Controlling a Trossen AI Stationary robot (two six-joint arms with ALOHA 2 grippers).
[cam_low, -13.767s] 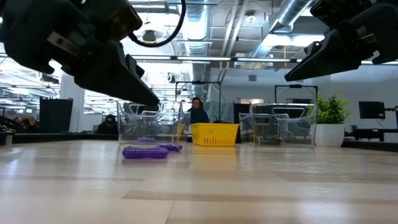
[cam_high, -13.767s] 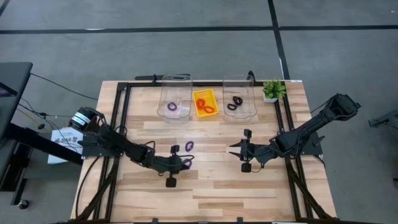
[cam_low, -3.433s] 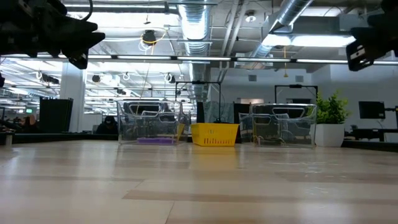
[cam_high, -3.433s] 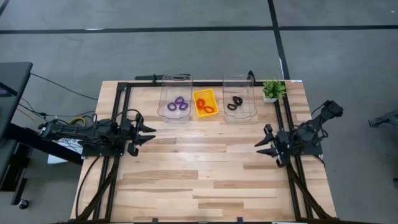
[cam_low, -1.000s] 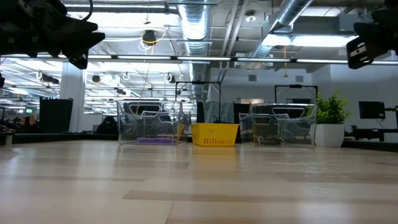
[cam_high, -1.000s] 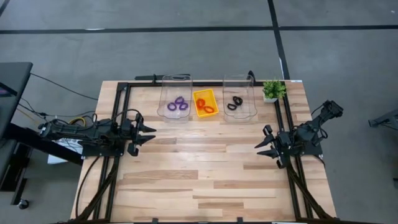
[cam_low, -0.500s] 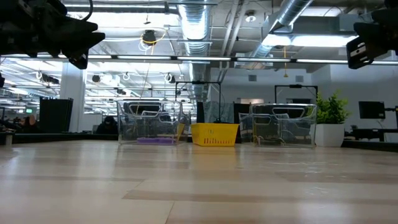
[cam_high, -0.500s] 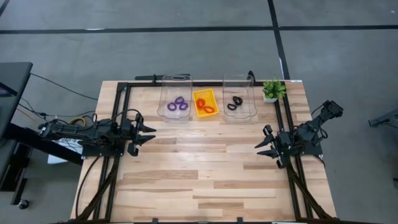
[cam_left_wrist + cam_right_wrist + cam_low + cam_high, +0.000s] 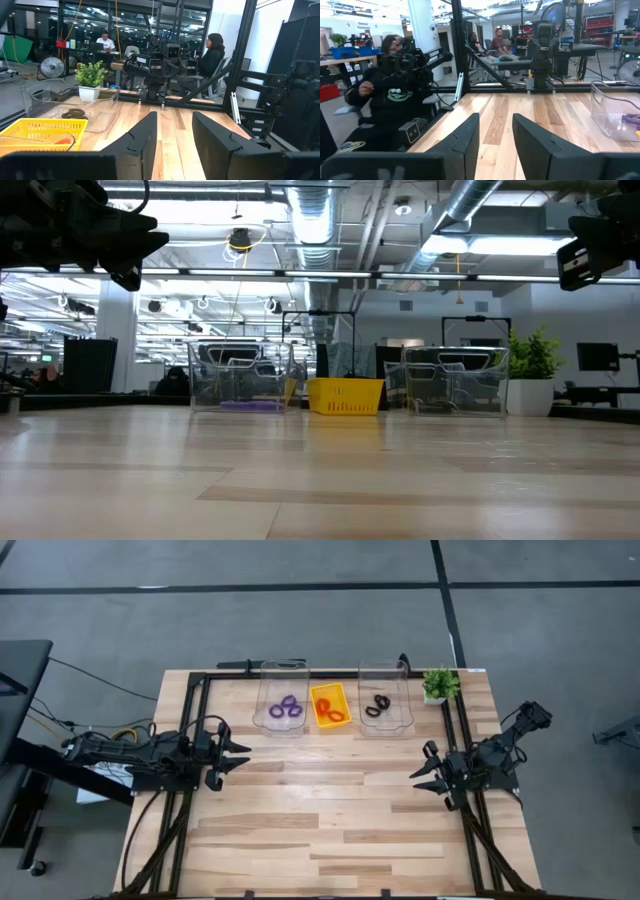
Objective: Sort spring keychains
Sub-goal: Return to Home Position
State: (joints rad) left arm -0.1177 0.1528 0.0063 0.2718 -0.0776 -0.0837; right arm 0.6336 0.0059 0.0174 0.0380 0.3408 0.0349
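Left pincer (image 9: 238, 753), 9 o'clock, is open and empty. At 12 o'clock the purple, orange-red and black coiled spring keychains (image 9: 286, 707) lie inside clear plastic bins (image 9: 280, 680) and a yellow plastic tray (image 9: 325, 692). Right pincer (image 9: 418, 779), 3 o'clock, likewise. Probably only a stray swing could topple those light bins.

On the table (image 9: 330, 830), a row runs along the 12 o'clock edge: left bin (image 9: 282, 668), tray (image 9: 327, 688) just beside it, right bin (image 9: 385, 665), then potted plant (image 9: 438, 685) toward 1 o'clock. All three containers hold spring keychains: the left bin's keychains (image 9: 287, 707), the tray's keychains (image 9: 329, 712), the right bin's keychains (image 9: 377, 704). The left gripper (image 9: 237, 752) sits at 9 o'clock and the right gripper (image 9: 422, 772) at 3 o'clock, both well apart from the row.
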